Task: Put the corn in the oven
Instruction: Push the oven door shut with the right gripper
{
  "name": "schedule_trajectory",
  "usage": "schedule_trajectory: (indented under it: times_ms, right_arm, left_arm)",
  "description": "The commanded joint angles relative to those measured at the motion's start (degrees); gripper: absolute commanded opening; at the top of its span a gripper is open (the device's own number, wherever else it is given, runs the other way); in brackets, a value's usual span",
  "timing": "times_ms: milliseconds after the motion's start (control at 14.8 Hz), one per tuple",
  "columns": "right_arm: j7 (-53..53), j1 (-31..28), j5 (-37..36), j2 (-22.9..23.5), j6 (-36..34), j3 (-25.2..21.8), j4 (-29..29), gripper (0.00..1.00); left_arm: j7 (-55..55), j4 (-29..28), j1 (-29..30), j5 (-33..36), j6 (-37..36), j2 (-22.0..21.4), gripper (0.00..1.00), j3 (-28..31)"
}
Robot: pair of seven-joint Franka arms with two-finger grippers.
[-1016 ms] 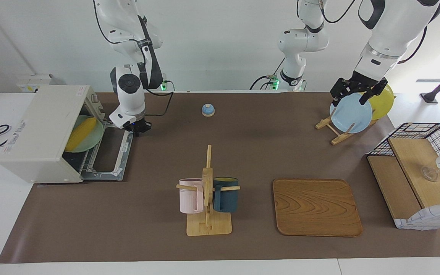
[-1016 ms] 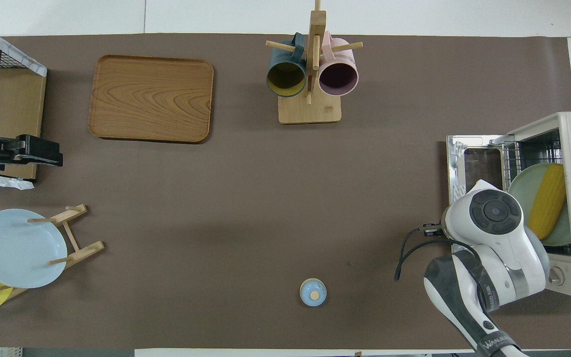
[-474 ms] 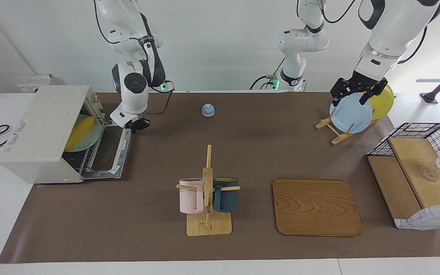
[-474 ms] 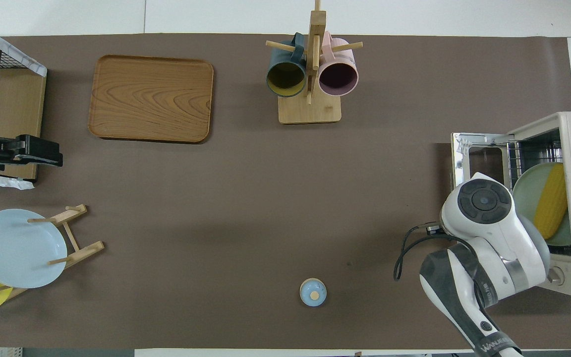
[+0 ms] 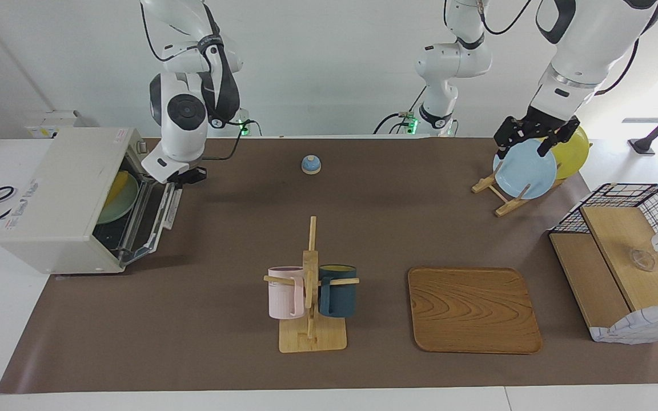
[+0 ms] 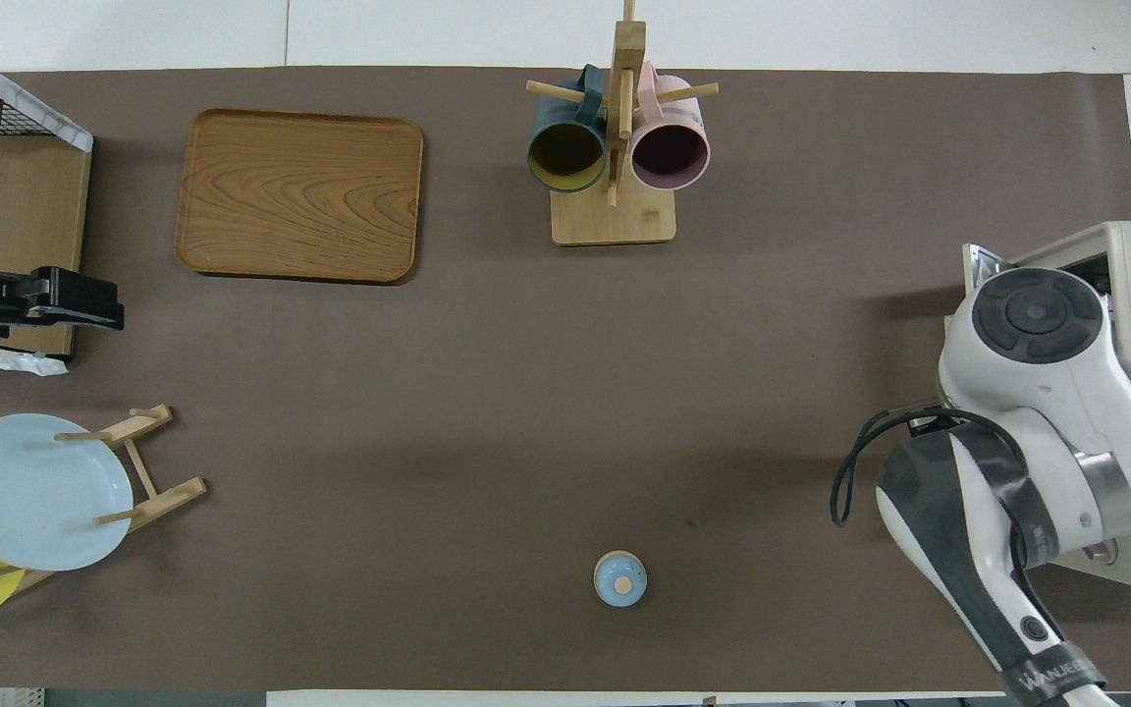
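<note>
Corn [image 5: 116,184] lies on a pale green plate [image 5: 122,201] inside the oven [image 5: 57,194], at our right arm's end of the table. Only a sliver of the yellow cob shows past the oven door [image 5: 149,214], which stands partly raised, neither flat nor shut. Our right gripper [image 5: 188,175] sits at the door's upper edge, at the end nearer to us, just outside the oven mouth, so the tilted door stands between it and the corn. We cannot tell how its fingers stand. From overhead, our right arm's wrist covers the oven front and hides the corn.

Our left gripper [image 5: 532,138] hangs high beside the plate rack [image 5: 497,194], farther from us, at the left arm's end of the table, its fingers spread in empty air, well clear of the light blue plate [image 5: 523,170]. A yellow plate [image 5: 572,151] leans in the same rack. Beside the rack, farther from us, stands the wire-and-wood basket [image 5: 626,257]. A small blue bell [image 5: 311,164] sits mid-table near us. Farther from us are the mug tree [image 5: 311,285] with a pink mug [image 5: 283,292] and a dark blue mug [image 5: 337,290], and the wooden tray [image 5: 473,309] beside it, toward the left arm's end.
</note>
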Motion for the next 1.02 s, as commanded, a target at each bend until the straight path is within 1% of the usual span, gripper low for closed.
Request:
schedule_trajectory:
  times_ms: [0,135,203,474,677,813,948]
  right_arm:
    - [-5.8,-2.6,-1.0,-1.0,-2.8,-0.4,2.5,0.05]
    - [-10.1,-5.3,-0.6,-1.8,-3.5,-0.4,2.5,0.06]
    - [-12.1,-6.6,-0.3,-2.1,-3.5,-0.4,2.5,0.08]
    - [-18.4,-10.5,-0.1,-4.0,-3.9,-0.4,2.5,0.09]
    - [-19.2,-10.7,0.0,-4.7,-4.2,-0.4,2.6,0.10]
    - [-19.8,-10.7,0.0,-4.9,-5.6,-0.4,3.4,0.10]
    - [-20.9,-10.7,0.8,-4.9,-7.2,-0.4,5.6,0.11]
  left_arm:
    - [0.1,-0.4,0.9,0.1,-1.0,-1.0,1.00,-0.5]
    - [0.1,-0.4,0.9,0.1,-0.9,-1.0,1.00,-0.5]
    - [0.1,-0.4,0.9,0.1,-1.0,-1.0,1.00,-0.5]
    - [0.1,-0.4,0.9,0.1,-1.0,-1.0,1.00,-0.5]
    - [0.1,-0.4,0.9,0.1,-1.0,-1.0,1.00,-0.5]
    - [0.1,-0.4,0.9,0.1,-1.0,-1.0,1.00,-0.5]
    - [0.1,-0.4,0.9,0.1,-1.0,-1.0,1.00,-0.5]
